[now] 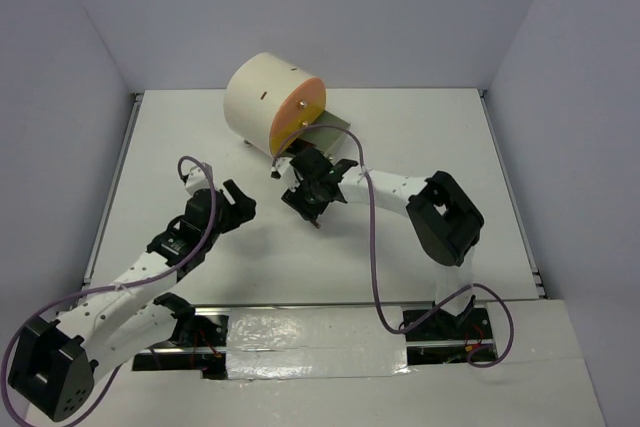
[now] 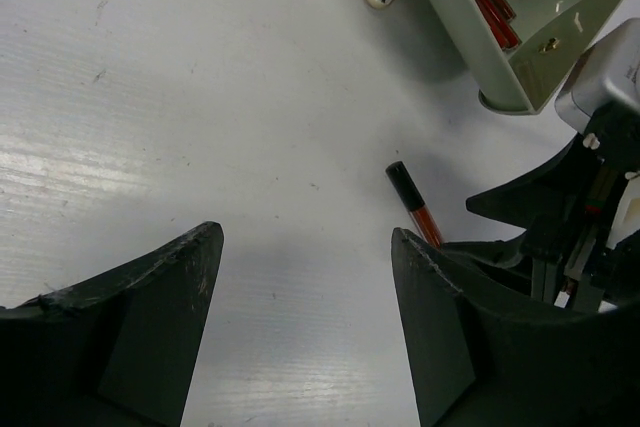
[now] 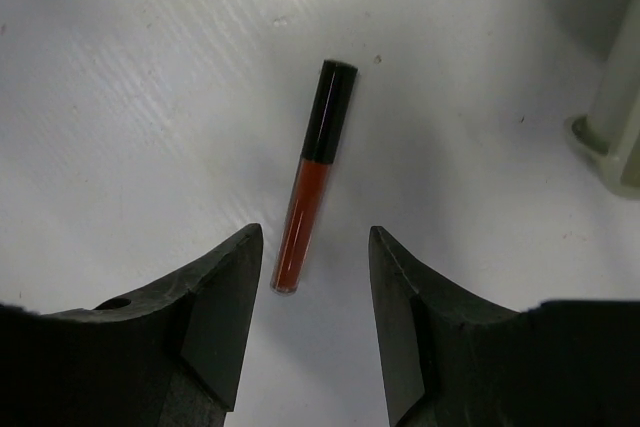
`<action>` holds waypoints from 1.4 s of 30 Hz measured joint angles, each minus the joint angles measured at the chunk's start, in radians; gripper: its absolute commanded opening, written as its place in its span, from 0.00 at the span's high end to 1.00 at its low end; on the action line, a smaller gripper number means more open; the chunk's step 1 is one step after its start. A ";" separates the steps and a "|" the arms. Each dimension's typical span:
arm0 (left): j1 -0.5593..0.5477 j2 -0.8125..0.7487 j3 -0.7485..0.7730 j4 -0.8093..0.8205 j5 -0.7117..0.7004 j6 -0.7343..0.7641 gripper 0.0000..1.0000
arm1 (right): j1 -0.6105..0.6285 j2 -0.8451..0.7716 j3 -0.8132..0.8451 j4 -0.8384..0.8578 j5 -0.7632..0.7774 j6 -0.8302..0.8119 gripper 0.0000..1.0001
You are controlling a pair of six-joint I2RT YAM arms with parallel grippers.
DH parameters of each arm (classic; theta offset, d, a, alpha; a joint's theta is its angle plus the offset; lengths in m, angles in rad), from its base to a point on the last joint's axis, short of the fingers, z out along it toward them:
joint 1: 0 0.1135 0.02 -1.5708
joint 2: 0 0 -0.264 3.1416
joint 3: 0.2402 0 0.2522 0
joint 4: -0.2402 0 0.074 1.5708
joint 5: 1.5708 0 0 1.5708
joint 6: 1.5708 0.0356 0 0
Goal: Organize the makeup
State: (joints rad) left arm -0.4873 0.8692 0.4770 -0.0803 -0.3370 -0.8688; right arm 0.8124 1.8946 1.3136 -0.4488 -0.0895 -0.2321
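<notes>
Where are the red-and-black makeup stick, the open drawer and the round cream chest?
red-and-black makeup stick (image 3: 312, 182): right wrist view, on its red barrel below the black cap.
open drawer (image 2: 540, 77): left wrist view, on its front wall.
round cream chest (image 1: 262, 97): top external view, on its curved side.

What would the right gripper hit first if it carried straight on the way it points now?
Most likely the black-and-red tube, lying flat on the white table just ahead of the right gripper, lined up between its open fingers; how far off is unclear.
</notes>
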 measured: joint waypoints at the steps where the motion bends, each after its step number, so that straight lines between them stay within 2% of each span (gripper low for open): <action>1: 0.000 0.000 0.000 -0.003 0.000 0.000 0.20 | 0.001 0.010 0.011 -0.001 0.008 0.005 0.46; 11: 0.003 -0.028 -0.015 -0.021 -0.008 0.000 0.20 | 0.003 0.089 0.038 -0.002 0.028 0.029 0.51; 23: 0.009 -0.034 -0.026 -0.025 -0.010 0.000 0.20 | 0.003 0.098 0.045 -0.003 -0.023 0.021 0.80; 27: 0.011 -0.034 -0.026 -0.024 -0.010 0.000 0.21 | 0.003 0.092 0.038 -0.002 -0.063 -0.015 0.87; 30: 0.014 -0.034 -0.026 -0.024 -0.009 0.000 0.21 | 0.004 0.055 -0.003 -0.003 -0.115 -0.072 0.88; 34: 0.018 -0.029 -0.026 -0.017 -0.004 0.000 0.21 | 0.004 -0.073 -0.057 -0.028 -0.185 -0.199 0.88; 42: 0.022 0.019 -0.026 0.000 0.015 0.001 0.21 | -0.009 -0.331 -0.037 -0.093 -0.253 -0.568 0.90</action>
State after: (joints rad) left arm -0.4652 0.8879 0.4507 -0.0807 -0.3222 -0.8677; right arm 0.8036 1.5635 1.2770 -0.5423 -0.3428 -0.8001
